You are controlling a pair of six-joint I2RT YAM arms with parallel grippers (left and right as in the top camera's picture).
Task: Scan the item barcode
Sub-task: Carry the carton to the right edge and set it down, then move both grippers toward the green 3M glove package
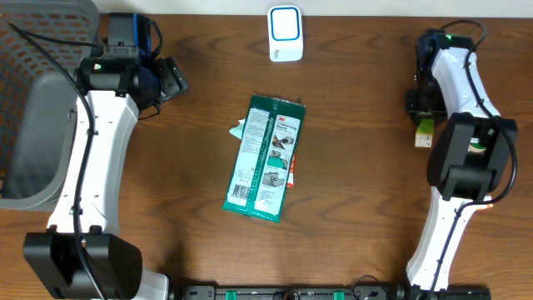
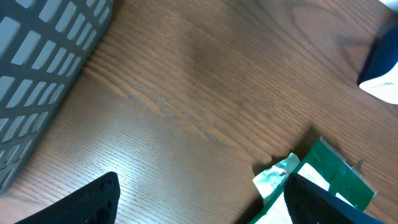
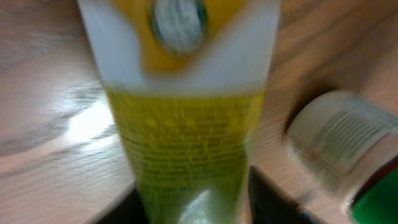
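A yellow tube [image 3: 186, 137], likely light, soft and slick, lies between the right gripper's [image 3: 193, 208] jaws at the table's [image 1: 358, 208] right side, grip unclear; mid-body looks the best hold; the left gripper [image 2: 202, 186] hangs spread, empty

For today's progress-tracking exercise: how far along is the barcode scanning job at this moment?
Done: nothing visibly scanned; no item sits at the white and blue scanner. In hand: the right end effector is at the yellow-green plastic tube, grip unclear. Still to do: the flat green packet lies mid-table, apart from the open left end effector, and likely needs presenting to the scanner.
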